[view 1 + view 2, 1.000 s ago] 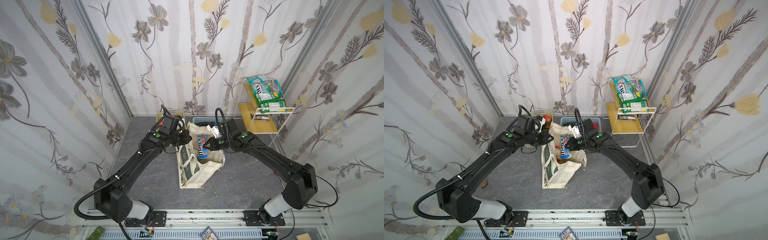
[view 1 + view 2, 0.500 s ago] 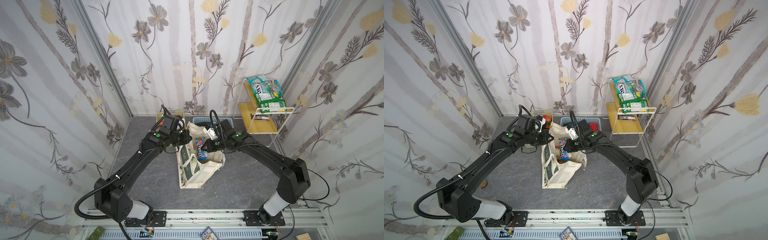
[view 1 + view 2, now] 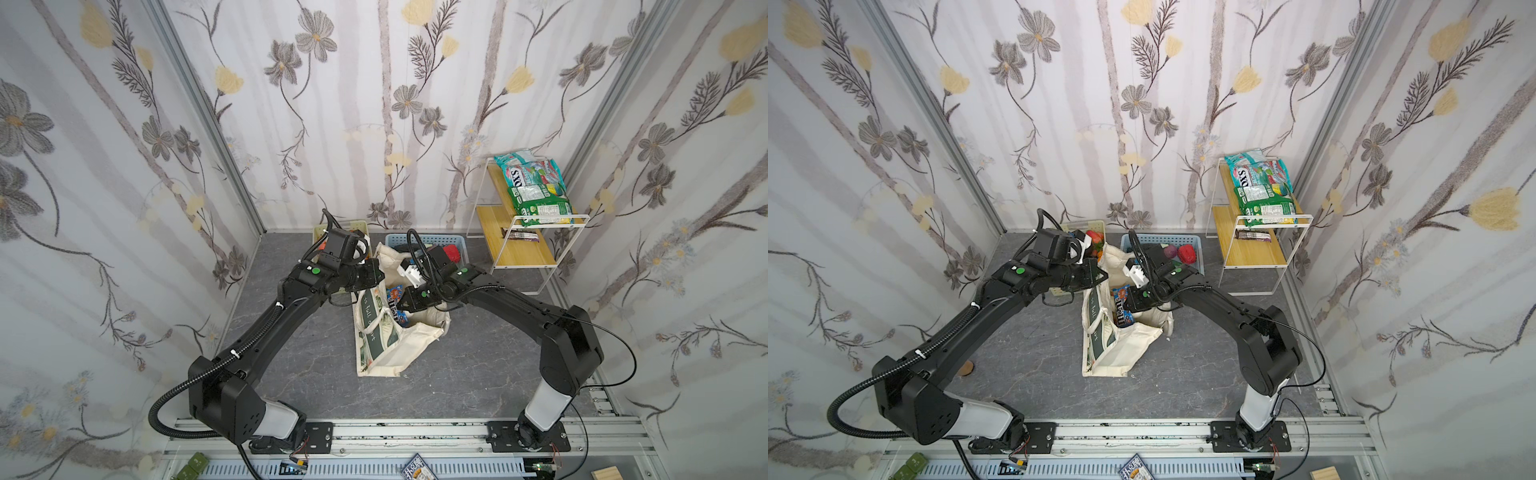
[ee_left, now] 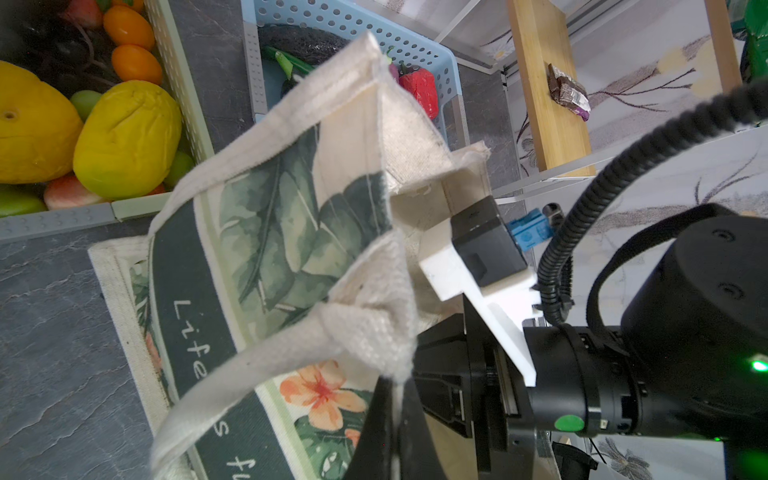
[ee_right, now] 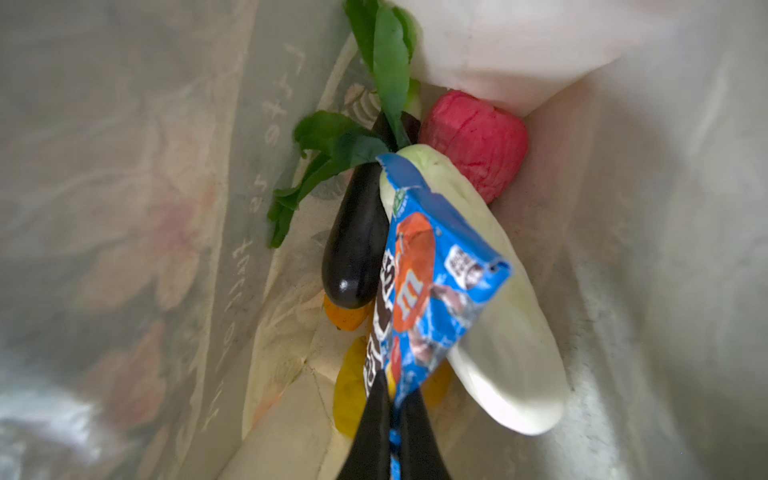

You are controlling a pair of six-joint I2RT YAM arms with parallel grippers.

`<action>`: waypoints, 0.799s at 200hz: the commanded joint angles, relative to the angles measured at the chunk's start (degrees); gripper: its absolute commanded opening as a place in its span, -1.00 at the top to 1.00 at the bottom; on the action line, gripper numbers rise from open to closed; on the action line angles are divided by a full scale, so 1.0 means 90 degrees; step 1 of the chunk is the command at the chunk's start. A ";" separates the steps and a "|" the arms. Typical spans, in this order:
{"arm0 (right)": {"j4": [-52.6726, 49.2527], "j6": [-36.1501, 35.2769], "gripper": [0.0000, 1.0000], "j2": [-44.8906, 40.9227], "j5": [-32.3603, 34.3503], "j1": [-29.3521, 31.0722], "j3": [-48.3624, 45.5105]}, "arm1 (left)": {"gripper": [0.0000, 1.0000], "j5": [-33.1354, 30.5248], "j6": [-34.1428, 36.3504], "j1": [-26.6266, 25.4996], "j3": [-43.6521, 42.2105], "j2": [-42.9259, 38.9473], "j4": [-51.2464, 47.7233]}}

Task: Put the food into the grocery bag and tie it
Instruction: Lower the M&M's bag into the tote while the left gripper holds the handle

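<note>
The cream grocery bag [image 3: 399, 349] with its dark green band lies on the grey floor, mouth lifted toward the back. My left gripper [image 4: 395, 399] is shut on the bag's rim by a strap handle and holds the mouth up; in a top view the left gripper [image 3: 376, 271] sits at the bag's top edge. My right gripper [image 5: 392, 399] is shut on a blue snack packet [image 5: 432, 291] inside the bag's mouth [image 3: 1121, 309]. Below the packet lie a dark purple eggplant [image 5: 353, 249], a red fruit [image 5: 473, 141], a pale green vegetable [image 5: 498, 332] and yellow and orange pieces.
A pale green basket [image 4: 183, 95] of yellow, orange and green fruit and a blue basket [image 3: 419, 239] with a red piece stand behind the bag at the back wall. A white wire shelf [image 3: 519, 253] at the back right bears snack packets [image 3: 536, 191] and a dark bar [image 3: 521, 236].
My right gripper has carried the blue packet leftward and down into the bag's mouth. The left arm has held the bag's rim in place.
</note>
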 commanded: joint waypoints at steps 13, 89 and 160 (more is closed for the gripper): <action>0.0151 -0.0293 0.88 0.0211 0.0042 0.0095 0.0014 | 1.00 0.0036 -0.0025 0.0002 0.0098 0.0022 0.0172; 0.0159 -0.0366 0.85 0.0614 0.0133 0.0263 0.0072 | 1.00 0.0134 -0.0016 -0.0003 0.0118 0.0088 0.0189; 0.0181 -0.0461 0.81 0.1016 0.0138 0.0448 0.0125 | 1.00 0.0150 -0.0036 -0.0013 0.0108 0.0098 0.0182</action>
